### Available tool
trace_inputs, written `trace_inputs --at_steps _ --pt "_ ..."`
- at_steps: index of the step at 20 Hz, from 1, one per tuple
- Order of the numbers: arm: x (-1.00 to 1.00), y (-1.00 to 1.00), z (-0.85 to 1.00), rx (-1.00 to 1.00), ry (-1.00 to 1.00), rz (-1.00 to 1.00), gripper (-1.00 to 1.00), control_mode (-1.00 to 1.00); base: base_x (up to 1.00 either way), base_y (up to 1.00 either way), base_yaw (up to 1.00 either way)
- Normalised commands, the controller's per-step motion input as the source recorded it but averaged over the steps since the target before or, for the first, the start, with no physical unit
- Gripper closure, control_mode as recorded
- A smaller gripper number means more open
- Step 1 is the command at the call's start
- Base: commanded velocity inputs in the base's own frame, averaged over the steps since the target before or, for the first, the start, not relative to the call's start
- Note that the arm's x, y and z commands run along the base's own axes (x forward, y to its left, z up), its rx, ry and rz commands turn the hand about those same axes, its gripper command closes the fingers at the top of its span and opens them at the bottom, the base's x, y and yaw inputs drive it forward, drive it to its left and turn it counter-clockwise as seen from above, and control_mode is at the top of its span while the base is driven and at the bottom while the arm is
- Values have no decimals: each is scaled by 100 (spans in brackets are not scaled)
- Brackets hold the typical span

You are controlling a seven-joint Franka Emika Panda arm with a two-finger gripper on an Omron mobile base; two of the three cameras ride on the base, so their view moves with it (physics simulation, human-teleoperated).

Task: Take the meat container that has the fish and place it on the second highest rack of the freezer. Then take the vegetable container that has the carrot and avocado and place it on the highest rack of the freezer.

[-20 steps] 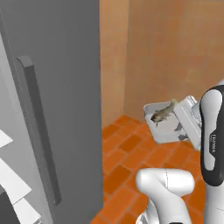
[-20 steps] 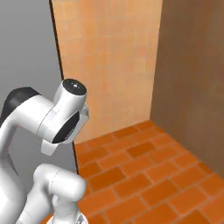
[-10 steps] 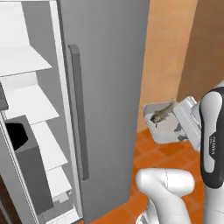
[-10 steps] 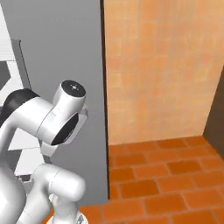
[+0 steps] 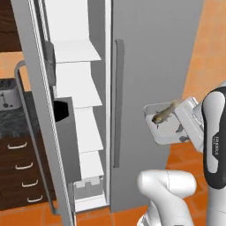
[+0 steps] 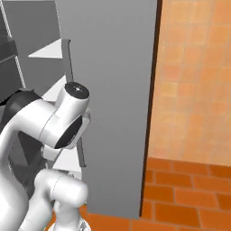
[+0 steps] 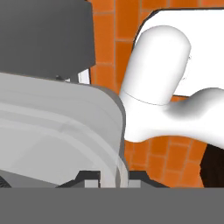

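Fish (image 5: 164,114) is seen lying in a pale grey meat container (image 5: 165,130), held up off the floor beside the closed grey door w/ vertical handle (image 5: 116,103). Gripper (image 7: 113,177) is clamped on the container's rim. Freezer (image 5: 79,101) is seen to the left, door swung open, white shelves stacked inside. Orange brick floor (image 6: 189,198) lies below.

Fish (image 5: 164,114) in tray (held aloft) beside freezer (image 5: 84,132)
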Motion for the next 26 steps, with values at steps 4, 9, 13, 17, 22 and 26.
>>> trace_inputs --at_steps 4,9,13,17,22,26 --pt "0 0 0 0 0 0 100 100 -9 26 35" --pt "0 0 0 0 0 0 100 100 0 36 16" --pt "0 0 0 0 0 0 100 100 7 27 8" --pt "0 0 0 0 0 0 100 100 21 17 2" --pt "0 0 0 0 0 0 100 100 -4 51 4" --pt "0 0 0 0 0 0 100 100 -11 40 10"
